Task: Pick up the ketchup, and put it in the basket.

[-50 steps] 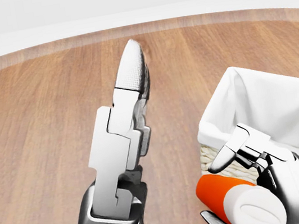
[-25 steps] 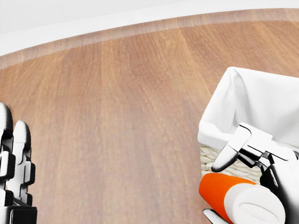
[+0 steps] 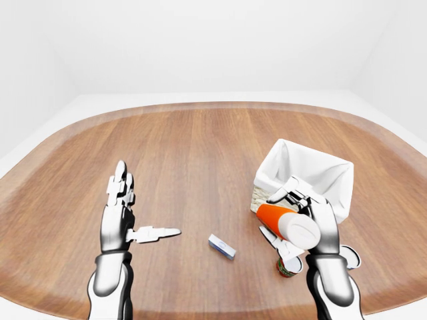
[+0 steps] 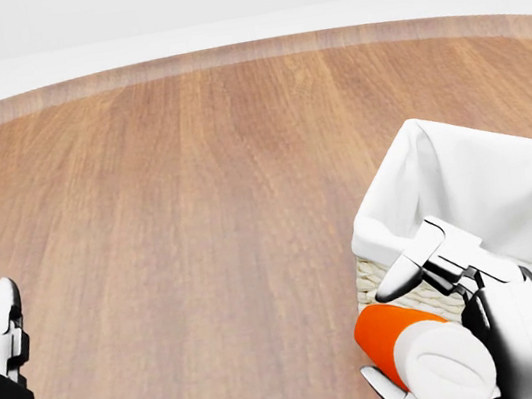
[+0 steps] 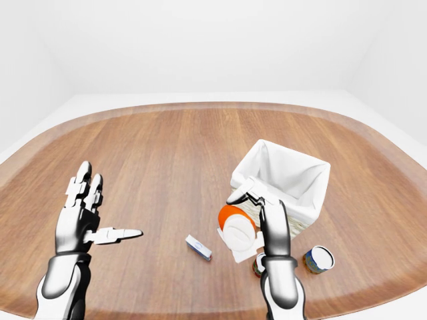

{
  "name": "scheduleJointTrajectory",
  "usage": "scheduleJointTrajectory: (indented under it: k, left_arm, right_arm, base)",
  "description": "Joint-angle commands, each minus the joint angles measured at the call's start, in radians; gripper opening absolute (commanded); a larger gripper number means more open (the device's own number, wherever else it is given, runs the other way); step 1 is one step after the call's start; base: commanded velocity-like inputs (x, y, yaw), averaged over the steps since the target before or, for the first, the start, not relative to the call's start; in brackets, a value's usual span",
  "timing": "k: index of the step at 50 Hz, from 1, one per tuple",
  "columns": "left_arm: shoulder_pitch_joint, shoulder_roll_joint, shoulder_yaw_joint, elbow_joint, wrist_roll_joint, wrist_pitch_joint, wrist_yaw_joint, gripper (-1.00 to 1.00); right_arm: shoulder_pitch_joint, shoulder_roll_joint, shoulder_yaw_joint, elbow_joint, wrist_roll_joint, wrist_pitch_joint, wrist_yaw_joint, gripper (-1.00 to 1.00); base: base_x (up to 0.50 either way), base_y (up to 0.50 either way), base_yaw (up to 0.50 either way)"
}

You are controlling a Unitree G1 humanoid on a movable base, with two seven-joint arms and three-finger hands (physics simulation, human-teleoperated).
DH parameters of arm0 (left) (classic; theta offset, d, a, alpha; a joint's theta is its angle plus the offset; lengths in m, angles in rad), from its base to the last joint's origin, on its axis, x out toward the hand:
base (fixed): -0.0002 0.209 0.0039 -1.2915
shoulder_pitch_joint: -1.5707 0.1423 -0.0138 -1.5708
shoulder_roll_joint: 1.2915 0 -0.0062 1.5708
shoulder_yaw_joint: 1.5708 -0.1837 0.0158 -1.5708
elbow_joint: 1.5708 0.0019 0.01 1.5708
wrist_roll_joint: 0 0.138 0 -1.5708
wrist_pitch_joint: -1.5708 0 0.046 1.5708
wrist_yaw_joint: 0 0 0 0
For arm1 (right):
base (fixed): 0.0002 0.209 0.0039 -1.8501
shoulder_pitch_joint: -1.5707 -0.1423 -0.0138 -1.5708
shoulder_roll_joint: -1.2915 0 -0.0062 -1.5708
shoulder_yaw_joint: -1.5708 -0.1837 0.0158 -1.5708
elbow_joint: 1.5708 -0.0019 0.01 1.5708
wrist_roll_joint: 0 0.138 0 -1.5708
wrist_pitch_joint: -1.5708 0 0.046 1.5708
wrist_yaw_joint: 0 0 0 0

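The ketchup [image 3: 288, 223] is an orange-red bottle with a white cap, lying tilted in my right hand [image 3: 280, 219], whose fingers close round it. It hangs just above the table, right beside the near left wall of the basket [image 3: 313, 175], a wicker box lined with white cloth. In the head view the ketchup [image 4: 409, 337] sits at the bottom right against the basket [image 4: 465, 178]. My left hand [image 3: 143, 203] is open at the lower left, fingers straight up and thumb out to the right, holding nothing.
A small white and blue box [image 3: 221, 246] lies on the wooden table between my hands. One tin can [image 3: 288, 267] stands under my right hand, and another can [image 5: 319, 259] is to its right. The table's curved edge runs near the top.
My left hand has swung from the middle of the head view down to its lower left corner. The right hand and the ketchup have barely moved.
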Motion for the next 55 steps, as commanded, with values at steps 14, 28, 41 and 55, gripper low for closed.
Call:
scheduleJointTrajectory:
  k: [14,28,41,55]
  left_arm:
    - [-0.002,0.0,0.012,0.052,-0.002,-0.003,-0.002,1.0]
    - [-0.002,-0.001,0.017,0.045,-0.01,0.007,-0.008,1.0]
    - [-0.001,-0.001,0.018,0.041,-0.008,0.008,-0.01,1.0]
    - [0.0,-0.003,0.016,0.045,-0.002,0.001,-0.011,1.0]
  right_arm:
    - [-0.004,0.0,0.007,-0.005,0.044,0.01,-0.026,-1.0]
    - [-0.007,0.001,0.001,-0.028,0.055,0.035,-0.029,-1.0]
    - [-0.033,0.01,-0.029,-0.09,0.034,0.035,-0.027,-1.0]
    - [-0.154,0.007,-0.104,-0.205,-0.08,0.035,0.063,-1.0]
  base:
    - [0.0,0.0,0.0]
    - [0.0,0.0,0.0]
    - [0.0,0.0,0.0]
    - [0.0,0.0,0.0]
